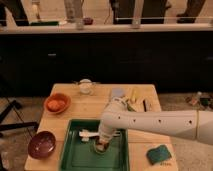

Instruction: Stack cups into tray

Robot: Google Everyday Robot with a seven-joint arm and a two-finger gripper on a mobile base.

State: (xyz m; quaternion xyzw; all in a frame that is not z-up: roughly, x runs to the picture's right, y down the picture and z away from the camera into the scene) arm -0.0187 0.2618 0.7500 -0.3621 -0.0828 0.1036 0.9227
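Deep green tray [70, 150] on a pale wooden table [102, 106]. The arm [160, 125] is off-white; its gripper [102, 144], pale as well, hangs down inside the tray over a dark olive cup [102, 148]. On the left, an orange bowl [57, 103] and a maroon bowl [41, 144]. At the back a whitish cup [86, 86]; on the right a teal-green pad [159, 154]

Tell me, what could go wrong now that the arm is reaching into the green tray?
The hand sits low in the tray, right over a small cup; lifting away, it might drag or tip that cup. It could also bump the white object lying just beside it.
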